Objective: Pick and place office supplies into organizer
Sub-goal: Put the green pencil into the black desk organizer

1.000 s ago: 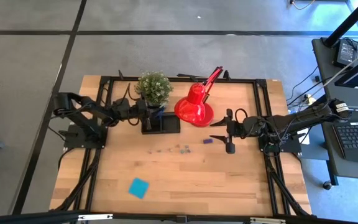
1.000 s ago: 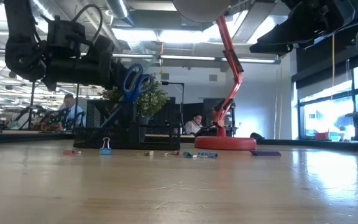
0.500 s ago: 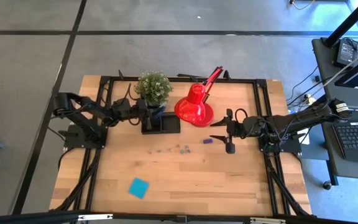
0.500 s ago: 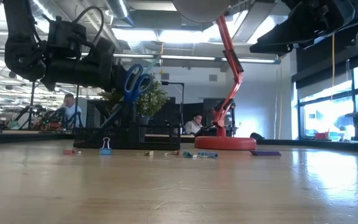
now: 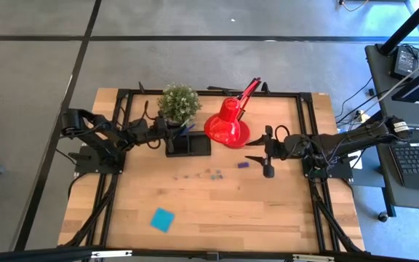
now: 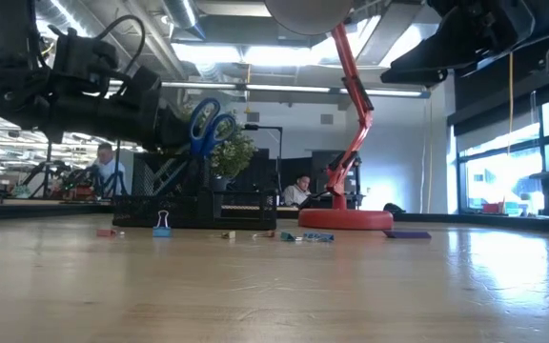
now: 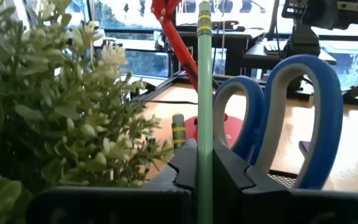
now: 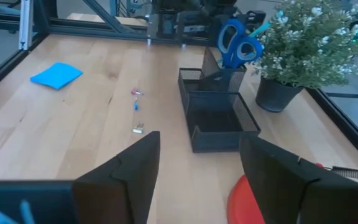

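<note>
Left gripper [image 7: 205, 180] pinches green pencil [image 7: 204, 93] upright, long axis vertical, over organizer [image 5: 189, 145]; right gripper [image 5: 262, 153] spread, idle at 3 o'clock.

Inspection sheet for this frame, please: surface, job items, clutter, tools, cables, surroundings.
Surface: wooden table, black frame rails around it.
Job's things: organizer holds blue-handled scissors; green pencil pinched upright; sticky-note pad, small clips and purple piece loose on the table.
Clutter: red lamp, potted plant.
Tools: left tool shut on the pencil at the organizer; right tool open, beside the lamp.
Cables: bundles along both side rails.
Surroundings: people seated in the room behind.
</note>
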Available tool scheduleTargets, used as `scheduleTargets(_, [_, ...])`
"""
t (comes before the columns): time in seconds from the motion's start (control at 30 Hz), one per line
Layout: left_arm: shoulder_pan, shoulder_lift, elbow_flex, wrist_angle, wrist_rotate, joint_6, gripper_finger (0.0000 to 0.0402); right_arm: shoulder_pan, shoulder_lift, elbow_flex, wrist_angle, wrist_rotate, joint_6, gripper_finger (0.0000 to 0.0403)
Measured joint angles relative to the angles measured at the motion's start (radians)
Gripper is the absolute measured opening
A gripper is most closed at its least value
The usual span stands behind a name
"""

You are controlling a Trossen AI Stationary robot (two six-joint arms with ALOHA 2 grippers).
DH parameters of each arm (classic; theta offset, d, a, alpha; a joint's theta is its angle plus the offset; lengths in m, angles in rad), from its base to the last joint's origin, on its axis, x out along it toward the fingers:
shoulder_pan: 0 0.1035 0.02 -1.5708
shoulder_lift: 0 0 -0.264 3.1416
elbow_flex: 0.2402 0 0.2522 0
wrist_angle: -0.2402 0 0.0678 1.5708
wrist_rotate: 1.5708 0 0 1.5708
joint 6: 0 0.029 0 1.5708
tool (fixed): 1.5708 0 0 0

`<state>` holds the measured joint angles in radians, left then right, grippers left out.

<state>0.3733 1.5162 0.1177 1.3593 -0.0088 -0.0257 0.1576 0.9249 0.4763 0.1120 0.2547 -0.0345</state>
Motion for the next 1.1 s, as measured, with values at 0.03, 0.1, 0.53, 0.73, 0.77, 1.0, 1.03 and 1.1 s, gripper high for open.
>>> scheduleTargets(0.03, [0.0, 0.0, 0.0, -0.003, 0.001, -0.004, 0.0017, -0.003, 0.0, 0.0, 0.0, 0.0, 0.0, 0.0222])
scheduleTargets(0.1, [0.0, 0.0, 0.0, -0.014, 0.005, -0.006, 0.0018, -0.007, 0.0, 0.0, 0.0, 0.0, 0.0, 0.0222])
scheduleTargets(0.53, [0.0, 0.0, 0.0, -0.032, 0.008, -0.006, 0.0039, -0.012, 0.0, 0.0, 0.0, 0.0, 0.0, 0.0222])
scheduleTargets(0.73, [0.0, 0.0, 0.0, -0.032, 0.008, -0.006, 0.004, -0.012, 0.0, 0.0, -0.001, 0.0, 0.0, 0.0222])
scheduleTargets(0.77, [0.0, 0.0, 0.0, -0.032, 0.009, -0.006, 0.004, -0.012, 0.0, 0.0, -0.001, 0.0, 0.0, 0.0222])
scheduleTargets(1.0, [0.002, 0.0, 0.0, -0.031, 0.087, -0.002, 0.0041, -0.012, 0.0, 0.0, -0.001, 0.0, 0.0, 0.0222])
scheduleTargets(1.03, [0.001, 0.0, 0.0, -0.031, 0.104, -0.001, 0.0041, -0.012, 0.0, 0.0, -0.001, 0.0, 0.0, 0.0222])
scheduleTargets(1.1, [0.0, 0.0, 0.0, -0.029, 0.119, 0.003, 0.0041, -0.012, 0.0, 0.0, -0.001, 0.0, 0.0, 0.0222])
